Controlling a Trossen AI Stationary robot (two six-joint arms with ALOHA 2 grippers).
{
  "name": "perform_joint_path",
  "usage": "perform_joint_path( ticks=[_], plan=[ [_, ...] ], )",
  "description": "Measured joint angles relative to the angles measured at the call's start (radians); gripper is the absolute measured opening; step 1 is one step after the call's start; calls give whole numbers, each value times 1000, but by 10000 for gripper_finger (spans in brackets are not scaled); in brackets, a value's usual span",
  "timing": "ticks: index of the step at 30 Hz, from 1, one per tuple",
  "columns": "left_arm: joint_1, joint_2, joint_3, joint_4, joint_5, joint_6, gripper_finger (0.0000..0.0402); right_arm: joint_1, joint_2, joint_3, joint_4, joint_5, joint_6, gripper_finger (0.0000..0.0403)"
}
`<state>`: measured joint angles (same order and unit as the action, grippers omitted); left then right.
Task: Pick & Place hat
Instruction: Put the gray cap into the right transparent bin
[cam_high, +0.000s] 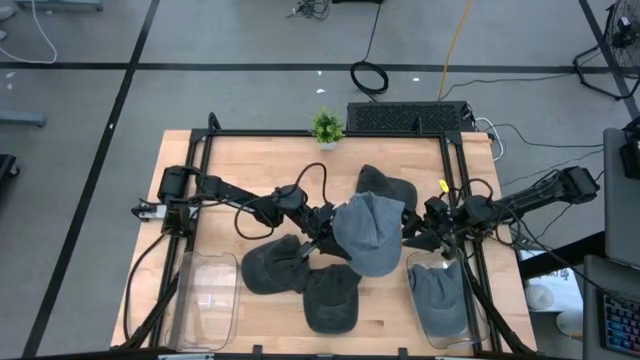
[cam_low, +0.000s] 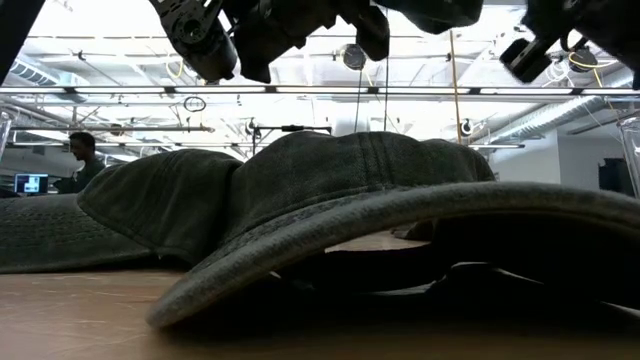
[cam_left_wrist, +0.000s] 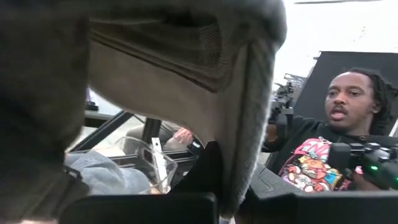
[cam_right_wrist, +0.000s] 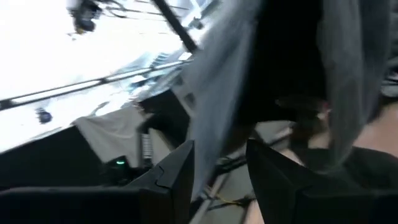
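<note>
Currently a grey hat (cam_high: 370, 232) is held aloft over the table centre, between the left gripper (cam_high: 325, 232) and the right gripper (cam_high: 420, 238). Left fingers appear pinched on its edge; fabric fills the left wrist view (cam_left_wrist: 186, 74). In the right wrist view, cloth (cam_right_wrist: 217, 93) hangs through the gap between spread fingers (cam_right_wrist: 177, 171); whether it is actually clamped cannot be told.

Progress, judged: one grey hat (cam_high: 438, 296) is already laid in the right clear bin (cam_high: 470, 335). The left clear bin (cam_high: 205, 300) looks unfilled. Three dark hats are left on the wood: one (cam_high: 272, 264) near the left bin, one (cam_high: 332, 298) at the front edge, one (cam_high: 385, 184) behind the lifted hat. So roughly a fifth is done, with one more in transit.

Surface: light wooden table (cam_high: 240, 160), black frame rails, a small potted plant (cam_high: 326, 126) at the back edge. Grey taped floor and cables surround it. A person (cam_left_wrist: 329, 137) is seen beyond the table, another (cam_low: 82, 158) far off.
</note>
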<state>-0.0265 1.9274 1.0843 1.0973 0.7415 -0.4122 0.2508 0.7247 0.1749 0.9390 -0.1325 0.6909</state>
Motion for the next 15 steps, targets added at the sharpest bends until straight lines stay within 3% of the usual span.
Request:
perform_joint_path(
  ticks=[15],
  plan=[
    [13, 1, 0, -55, -38, 18, 8, 0, 140, 1, 108, 16, 4, 137]
  ],
)
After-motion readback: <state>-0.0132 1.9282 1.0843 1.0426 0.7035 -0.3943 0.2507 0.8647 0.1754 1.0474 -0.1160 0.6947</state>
